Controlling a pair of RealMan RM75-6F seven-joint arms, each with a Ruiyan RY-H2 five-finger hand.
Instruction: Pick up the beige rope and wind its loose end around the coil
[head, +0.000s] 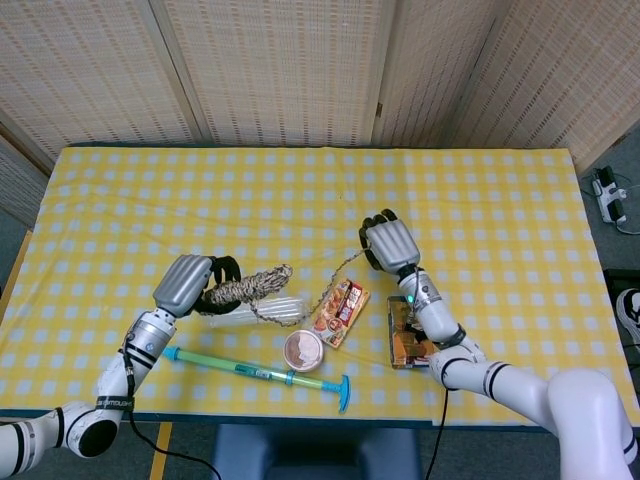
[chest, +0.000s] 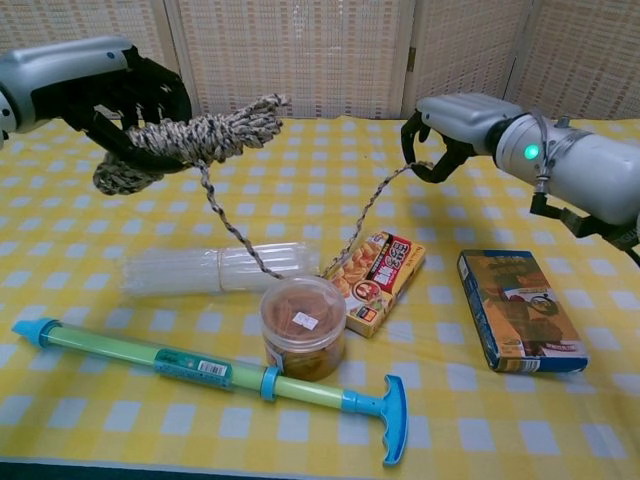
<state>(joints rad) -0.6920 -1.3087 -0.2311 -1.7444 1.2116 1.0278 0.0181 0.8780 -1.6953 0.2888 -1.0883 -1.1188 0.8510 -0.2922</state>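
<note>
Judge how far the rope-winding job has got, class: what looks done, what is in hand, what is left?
Done: the left hand holds the rope coil raised above the table. In hand: the right hand pinches the loose end, and the strand sags between the two hands down to the snack box. Left: that loose strand still has to be wound around the coil.

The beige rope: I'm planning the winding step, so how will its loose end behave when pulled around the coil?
Probably floppy: the beige rope sags in a slack V between the left hand holding the coil and the right hand pinching its end. The low point hangs near the snack box and clear plastic pack, so it may drag across them. Its braided surface looks grippy rather than slippery.
</note>
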